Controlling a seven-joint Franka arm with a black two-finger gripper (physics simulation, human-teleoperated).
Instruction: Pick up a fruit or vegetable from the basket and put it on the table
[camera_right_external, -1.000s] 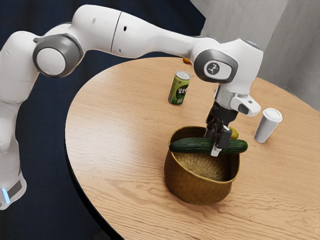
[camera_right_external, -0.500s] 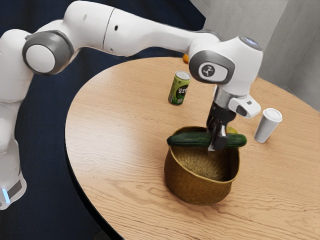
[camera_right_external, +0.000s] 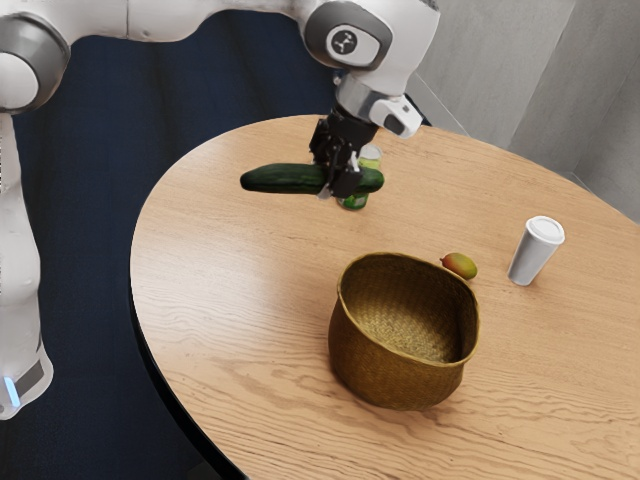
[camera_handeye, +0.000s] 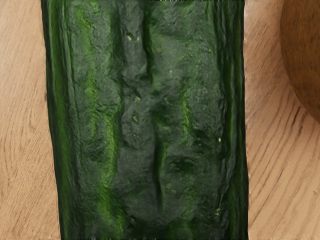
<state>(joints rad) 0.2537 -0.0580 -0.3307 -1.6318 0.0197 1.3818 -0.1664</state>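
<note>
Gripper pinching cucumber between both fingers, clamped off-center, longer end toward the exterior view's left. Cucumber is up above the table, out of the basket. Aloe drink can partly hidden behind gripper. Open woven basket on table, lower than gripper and to the exterior view's right. Mango further right of gripper, just beside basket. White lidded cup farthest out from gripper, same direction.
</note>
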